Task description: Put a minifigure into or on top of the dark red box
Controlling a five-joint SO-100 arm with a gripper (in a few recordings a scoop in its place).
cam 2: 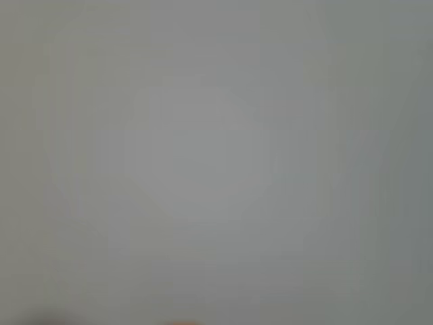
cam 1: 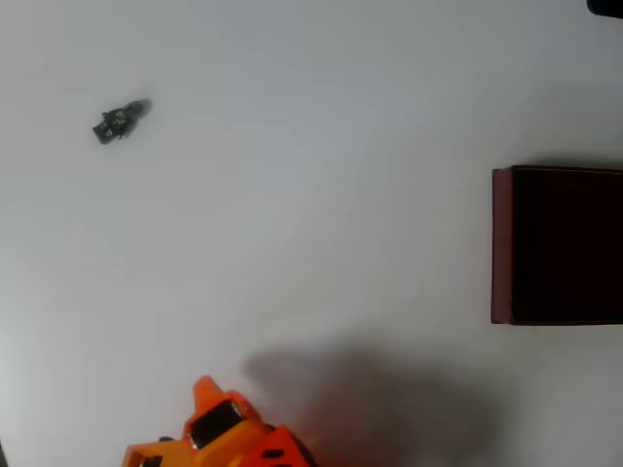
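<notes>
One minifigure (cam 1: 122, 120) is recorded in the overhead view, lying on its side on the white table (cam 1: 311, 243) in the upper left part of the picture. It is a tiny dark grey-black figure with a paler grey end turned toward the upper right and a faint yellowish spot at its middle. Nothing touches it.

One dark red box (cam 1: 557, 245) is recorded at the right edge of the same view, cut off by the picture border. Its thin maroon left wall is seen, and its inside is almost black. Nothing can be made out within it. The box and the minifigure are well apart, on opposite sides of the table.

One orange arm (cam 1: 226, 436) is seen at the bottom edge of the overhead view, left of centre, with a broad soft shadow cast to its right. It is well apart from both the minifigure and the box. The gripper's fingertips cannot be made out, so whether the jaws are spread or pressed together cannot be told.

In the wrist view a blurred, pale grey surface is shown, with no object distinguishable.
</notes>
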